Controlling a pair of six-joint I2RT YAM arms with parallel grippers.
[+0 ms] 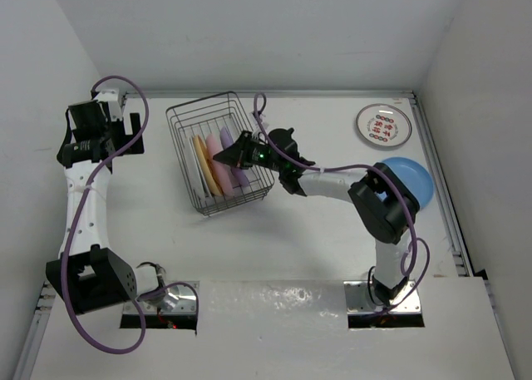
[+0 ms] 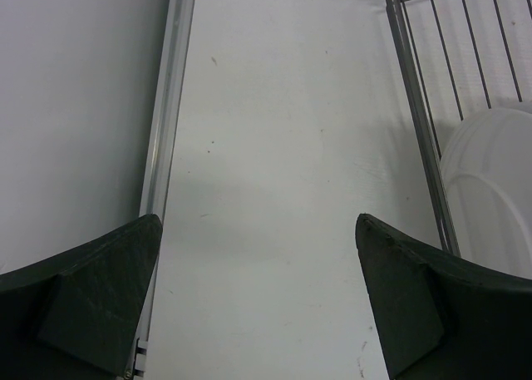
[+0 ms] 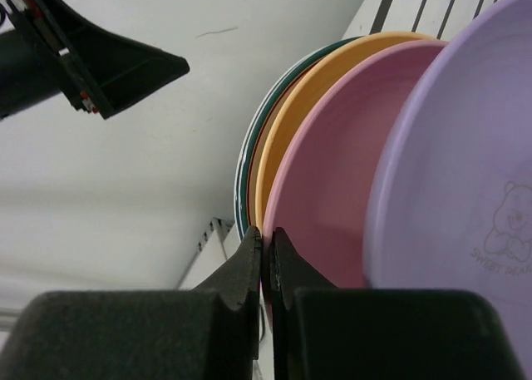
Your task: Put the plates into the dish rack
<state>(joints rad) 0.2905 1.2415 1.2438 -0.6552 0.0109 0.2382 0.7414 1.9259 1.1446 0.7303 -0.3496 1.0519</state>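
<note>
Log: I see both arms alike; left arm (image 1: 76, 205) and right arm (image 1: 332, 180) have white links, black boxy joint housings; purple cables (image 1: 112, 78) loop alongside; green light (image 1: 260, 155) near right wrist; fingers (image 2: 91, 288) dark, wedge-shaped, matte.

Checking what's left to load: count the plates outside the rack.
2. A printed plate lies at the far right; a blue plate lies nearer, partly hidden by the right arm. More could hide under the arms.

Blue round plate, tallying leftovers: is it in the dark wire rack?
No, the blue round plate lies on the table, outside the rack.
</note>
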